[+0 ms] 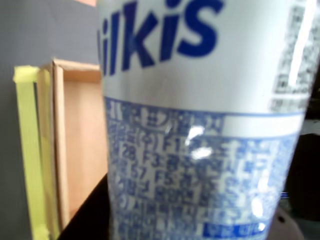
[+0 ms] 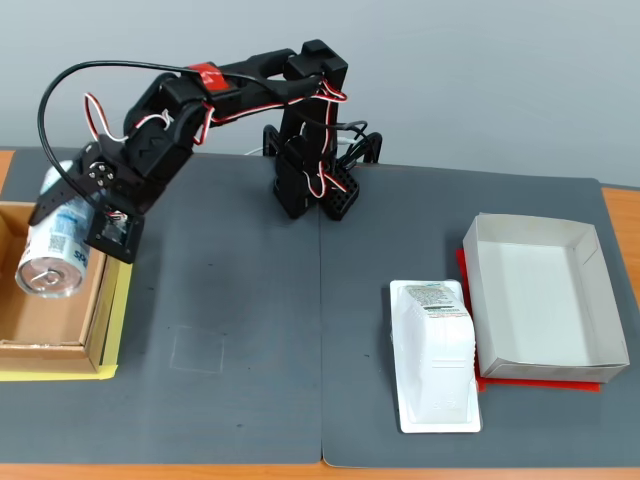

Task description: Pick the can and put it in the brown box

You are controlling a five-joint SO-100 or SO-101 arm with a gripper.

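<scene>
Wrist view: the can filled most of the frame, very close and blurred — white body, dark-blue lettering across the top, a light-blue panel of fine print below. At left, behind it, stood a corner of the brown box, its wall edges pale and its floor bare, with a strip of yellow tape along its outer side on the grey mat. No fingers could be made out here.

Fixed view: the black arm reached from its base at upper centre toward the left edge of the frame. The gripper was clamped on the can, which hung tilted with its silver end facing the camera — lifted above the brown box, over the box's right half. The box sat at the far left of the grey mat, on a yellow sheet. At lower right lay a white plastic tray-shaped package, and just beside it, further right, a white-grey paper box on something red.
</scene>
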